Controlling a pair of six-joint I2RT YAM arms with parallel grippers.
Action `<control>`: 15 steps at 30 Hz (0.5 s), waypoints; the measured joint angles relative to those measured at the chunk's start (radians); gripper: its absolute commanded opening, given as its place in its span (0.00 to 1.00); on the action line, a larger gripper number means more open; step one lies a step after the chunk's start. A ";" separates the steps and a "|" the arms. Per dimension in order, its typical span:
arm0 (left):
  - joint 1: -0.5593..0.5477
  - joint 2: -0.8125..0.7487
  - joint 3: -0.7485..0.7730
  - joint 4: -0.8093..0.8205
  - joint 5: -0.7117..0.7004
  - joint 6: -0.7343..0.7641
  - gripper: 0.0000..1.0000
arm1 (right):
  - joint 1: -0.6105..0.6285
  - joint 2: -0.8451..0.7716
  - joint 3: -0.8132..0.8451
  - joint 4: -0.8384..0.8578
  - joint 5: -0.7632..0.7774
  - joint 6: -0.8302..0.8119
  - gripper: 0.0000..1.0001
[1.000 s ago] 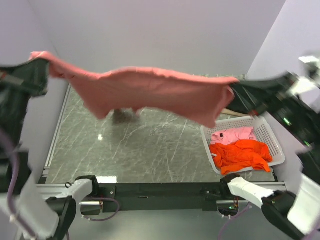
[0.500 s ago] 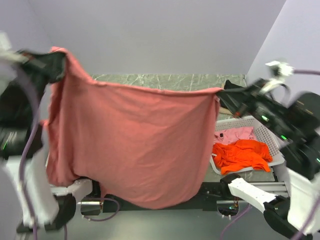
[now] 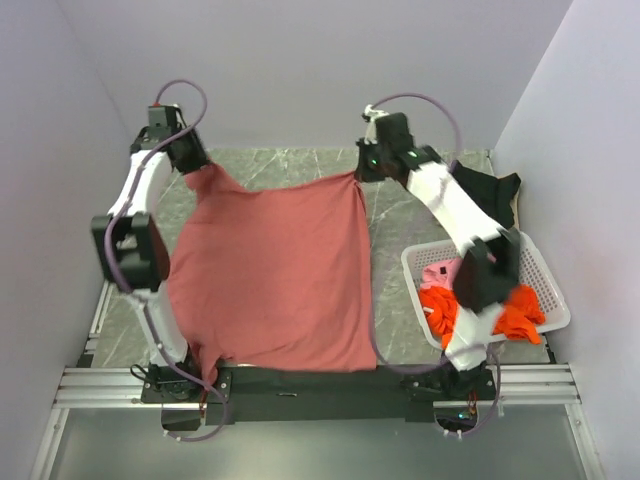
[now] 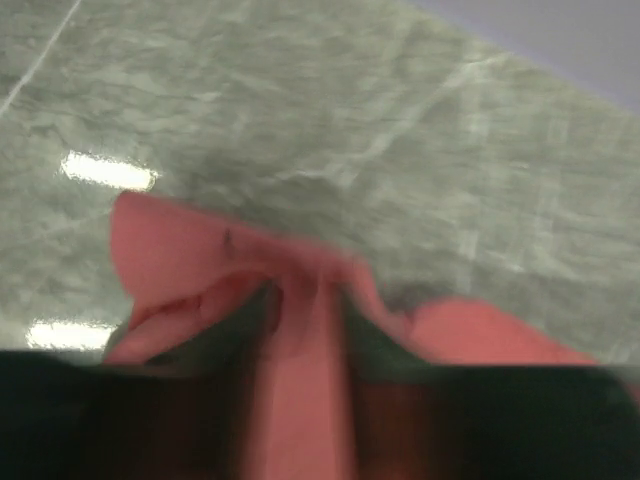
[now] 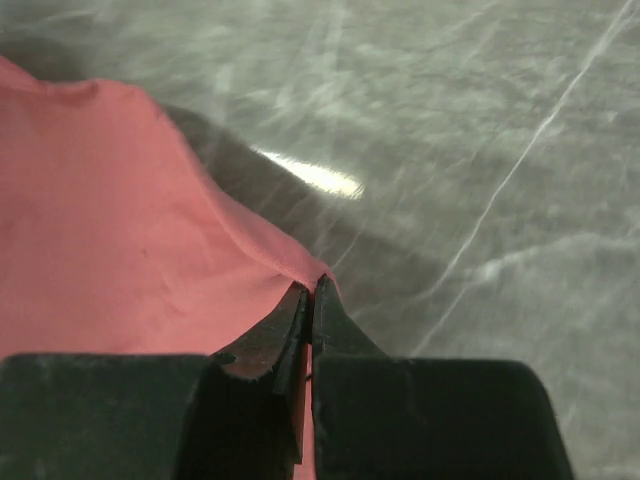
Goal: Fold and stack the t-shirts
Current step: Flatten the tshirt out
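Right wrist view: right gripper, black, two-fingered, jaws pressed together on the edge of the large dusty brick-red cloth t-shirt, pinched at one corner well above the grey-green veined table top. Left wrist view: left gripper, blurred, a bunch of the same cloth lying between its fingers; whether clamped or let go cannot be told. Top external view: both grippers at the far side of the table, one on each far corner of the shirt, which lies spread out from them toward the arm bases, long axis far to near, its near hem close to the front rail; each arm is nearest its own corner, so a fold would likely carry these corners toward the near hem. White plastic lattice basket, right of the shirt: holds a bright orange t-shirt and a pink t-shirt. Black t-shirt: crumpled on the table beyond the basket
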 measured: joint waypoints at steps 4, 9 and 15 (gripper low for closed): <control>0.000 0.186 0.126 -0.004 -0.035 -0.023 0.99 | -0.023 0.358 0.331 -0.038 0.059 0.027 0.42; -0.003 0.153 0.166 0.028 -0.032 -0.068 0.99 | -0.041 0.527 0.583 -0.097 0.109 0.068 0.57; -0.013 -0.156 -0.092 0.104 0.000 -0.093 0.99 | -0.045 0.214 0.213 -0.035 0.123 0.105 0.62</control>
